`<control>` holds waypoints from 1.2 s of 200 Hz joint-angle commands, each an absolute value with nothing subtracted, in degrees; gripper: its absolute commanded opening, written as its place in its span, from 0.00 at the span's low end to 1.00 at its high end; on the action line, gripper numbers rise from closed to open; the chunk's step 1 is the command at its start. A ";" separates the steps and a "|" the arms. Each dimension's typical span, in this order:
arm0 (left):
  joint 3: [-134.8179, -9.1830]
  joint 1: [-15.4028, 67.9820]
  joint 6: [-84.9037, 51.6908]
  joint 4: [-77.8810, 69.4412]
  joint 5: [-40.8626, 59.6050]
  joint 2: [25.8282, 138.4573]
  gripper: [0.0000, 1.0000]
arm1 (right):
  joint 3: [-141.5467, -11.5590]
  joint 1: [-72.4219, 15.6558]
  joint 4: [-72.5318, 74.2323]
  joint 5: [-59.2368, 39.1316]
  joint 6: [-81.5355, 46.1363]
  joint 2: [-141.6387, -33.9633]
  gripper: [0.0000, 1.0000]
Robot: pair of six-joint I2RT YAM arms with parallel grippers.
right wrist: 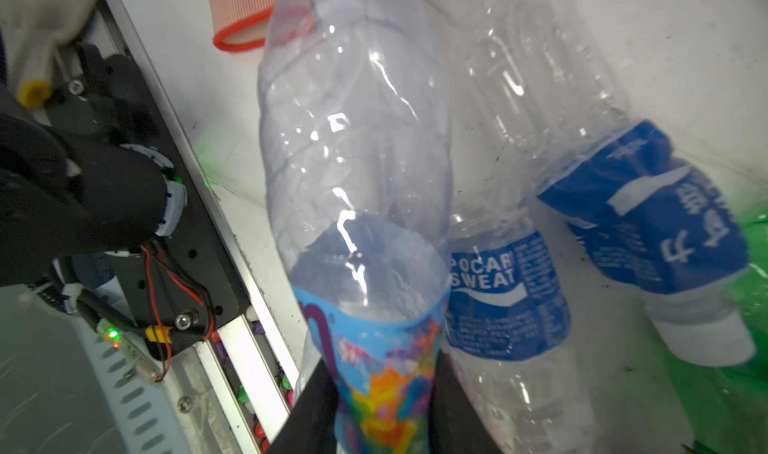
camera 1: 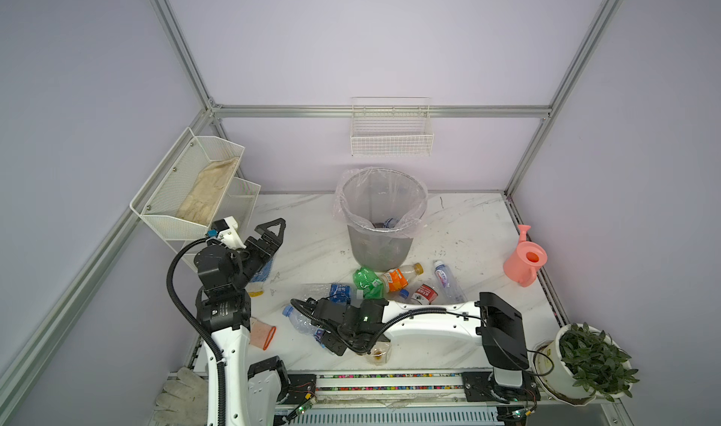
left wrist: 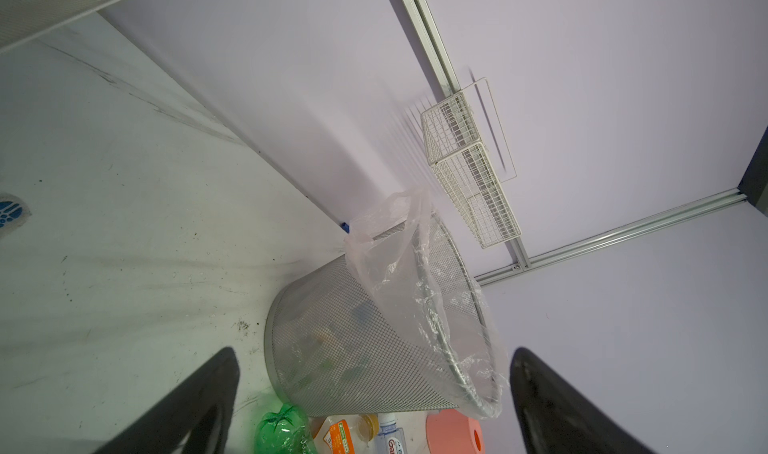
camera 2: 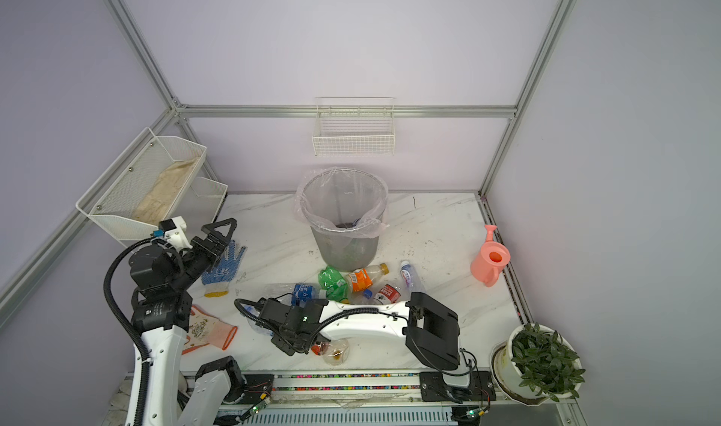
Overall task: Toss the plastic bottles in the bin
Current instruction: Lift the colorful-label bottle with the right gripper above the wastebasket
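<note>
— Well, what has your right pincer got?
— My right pincer point(right wrist: 382, 393) is closed on a rainbow bottle point(right wrist: 361, 173), both black fingers point(right wrist: 309, 410) pinching the label end so the plastic is squashed between them. Its clear body and neck point away from the pincer. Whether it is off the table point(camera 1: 468, 225) I cannot tell.
— And next to it?
— A Pocari bottle point(right wrist: 503, 298) lies just beside the pincer, touching the rainbow one. A blue bottle point(right wrist: 648, 223) lies on its side just past that.
— Your other pincer?
— My left pincer point(left wrist: 374, 354) is spread wide with nothing in it, raised above the table. The bin point(left wrist: 353, 348) stands straight ahead of it, upright, a clear liner point(left wrist: 415, 231) folded over its rim.
— And from the right pincer, where is the bin?
— Beyond it and well apart, with others lying between. A green bottle point(camera 1: 366, 281) and an orange bottle point(camera 1: 396, 279) lie side by side at the bin's foot, and a red bottle point(camera 1: 425, 293) lies near them, closer to the pincer.
</note>
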State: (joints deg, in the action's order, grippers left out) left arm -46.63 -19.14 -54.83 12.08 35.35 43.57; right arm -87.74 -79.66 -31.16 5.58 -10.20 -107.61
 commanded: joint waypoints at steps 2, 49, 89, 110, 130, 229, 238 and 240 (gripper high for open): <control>-51.68 -19.49 -53.44 11.18 36.36 42.61 1.00 | -90.58 -79.81 -32.43 11.17 -7.80 -100.91 0.00; -51.52 -19.43 -53.44 11.17 36.21 42.43 1.00 | -93.97 -79.72 -29.90 21.33 0.55 -91.09 0.00; -51.33 -19.44 -53.45 11.16 36.25 42.19 1.00 | -95.83 -79.72 -20.40 29.82 10.07 -82.30 0.00; -51.33 -19.47 -53.26 11.27 36.27 42.10 1.00 | -92.57 -79.76 -9.37 37.04 15.72 -76.01 0.00; -51.26 -19.25 -53.03 11.38 36.36 42.05 1.00 | -96.41 -79.72 -7.75 42.05 19.58 -75.11 0.00; -49.75 -16.97 -52.46 11.29 35.47 42.19 1.00 | -104.68 -79.65 -4.79 47.62 25.85 -72.85 0.00; -49.84 -16.20 -51.78 11.28 34.93 42.10 1.00 | -105.10 -79.70 -4.67 47.96 26.18 -72.93 0.00; -49.88 -15.96 -51.66 11.30 34.79 42.10 1.00 | -105.16 -79.69 -4.60 47.96 26.26 -73.01 0.00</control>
State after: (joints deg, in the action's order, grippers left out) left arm -46.65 -17.52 -54.13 12.12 35.22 42.52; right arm -103.53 -79.66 -7.05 46.19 23.70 -73.36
